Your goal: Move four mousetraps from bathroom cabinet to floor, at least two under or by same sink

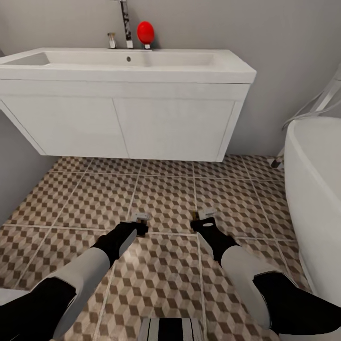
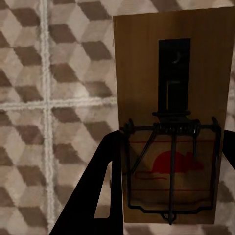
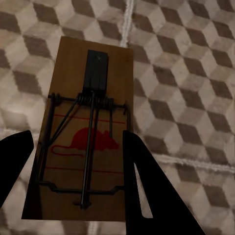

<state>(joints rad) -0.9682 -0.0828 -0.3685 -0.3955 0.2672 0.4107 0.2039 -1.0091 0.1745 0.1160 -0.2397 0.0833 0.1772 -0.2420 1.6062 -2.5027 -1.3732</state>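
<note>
One mousetrap (image 2: 171, 122) sits between the left gripper's (image 2: 169, 166) dark fingers (image 2: 95, 196), which pinch the board at its long edges; its wire spring, black plate and red mouse print face the left wrist camera, with the bathroom floor (image 2: 44, 73) behind it. A second mousetrap (image 3: 85, 137) is pinched the same way by the right gripper's (image 3: 73, 166) fingers (image 3: 147, 191), one on each long side, above the cube-patterned tiles. In the head view both arms reach forward and down: the left gripper (image 1: 138, 223) and right gripper (image 1: 204, 219) hold their boards low over the floor (image 1: 94, 189), apart from each other, in front of the sink (image 1: 128, 71). The white vanity unit hangs on the grey wall, with a chrome tap (image 1: 125, 23) and a red object (image 1: 145, 32) behind the basin. A white bathtub (image 1: 312, 189) stands at the right.
</note>
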